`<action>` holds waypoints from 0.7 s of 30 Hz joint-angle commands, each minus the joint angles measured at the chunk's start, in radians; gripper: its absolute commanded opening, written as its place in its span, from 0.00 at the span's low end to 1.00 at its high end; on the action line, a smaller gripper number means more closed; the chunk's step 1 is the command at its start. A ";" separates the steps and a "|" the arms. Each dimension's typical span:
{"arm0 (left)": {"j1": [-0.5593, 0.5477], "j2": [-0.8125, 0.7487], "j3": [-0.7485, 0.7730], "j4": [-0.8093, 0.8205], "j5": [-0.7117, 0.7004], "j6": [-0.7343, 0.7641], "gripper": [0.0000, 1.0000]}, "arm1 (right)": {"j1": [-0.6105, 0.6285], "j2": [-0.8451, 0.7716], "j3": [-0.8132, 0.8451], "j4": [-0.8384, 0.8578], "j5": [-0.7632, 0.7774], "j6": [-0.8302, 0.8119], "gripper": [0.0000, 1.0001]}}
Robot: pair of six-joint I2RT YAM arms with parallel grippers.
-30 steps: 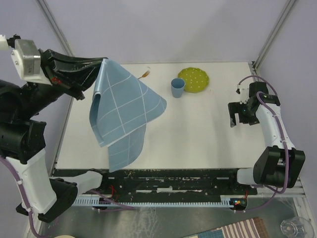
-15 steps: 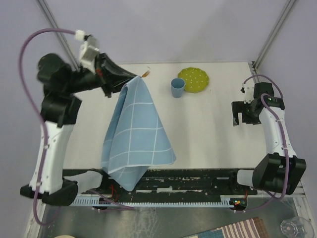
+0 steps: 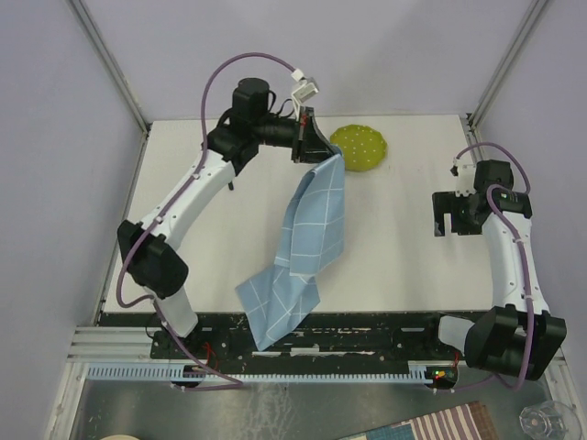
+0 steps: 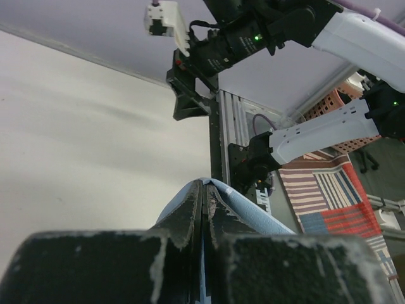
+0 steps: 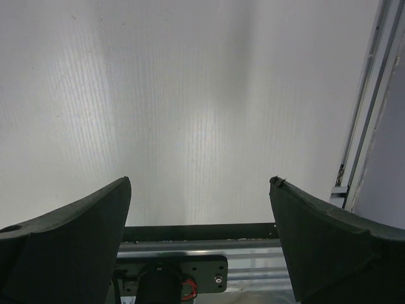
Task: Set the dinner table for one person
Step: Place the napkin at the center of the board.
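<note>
Here's the white bench (image 3: pixel 404 266), the dinner table itself, filling the middle of the top view from the far wall down to the black rail (image 3: pixel 367 332) at the near edge, matte and plain, and we can see a broad stretch of it bare on the 3 o'clock half. At about 1 o'clock, right by the far edge, sits a green plate (image 3: pixel 362 147) with pale dots. Just beside it, at 12 o'clock, the left arm (image 3: pixel 197 188) arches in from its base at 7 o'clock, and the left jaws are clenched on one corner of a light-blue cloth (image 3: pixel 312 229) with a white grid. From that pinched corner the cloth hangs down in a long fold towards 6 o'clock, and its lower end lies on the bench and laps over the black rail. The raised corner hangs well above the plate and does not touch it. In the left wrist view the two dark fingers (image 4: pixel 183 221) are pressed flat together, with a thin blue edge of cloth (image 4: pixel 253 209) caught between them and spilling out to one side. Over at 3 o'clock the right arm (image 3: pixel 509 247) rises from its base at 5 o'clock, and the right jaws are released, spread wide. In the right wrist view the fingers (image 5: pixel 63 240) stand far apart, with only bare bench (image 5: pixel 190 95) between them and nothing in their grasp.
</note>
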 commanded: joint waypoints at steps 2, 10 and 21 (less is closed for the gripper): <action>-0.113 0.096 0.193 0.016 0.018 0.062 0.03 | -0.009 -0.028 -0.007 0.058 -0.017 0.012 0.99; -0.177 0.356 0.473 -0.059 -0.026 0.072 0.03 | -0.012 -0.030 0.003 0.068 -0.044 0.023 0.99; -0.236 0.516 0.525 -0.104 -0.178 0.217 0.03 | -0.025 -0.023 0.056 0.059 -0.033 0.039 0.99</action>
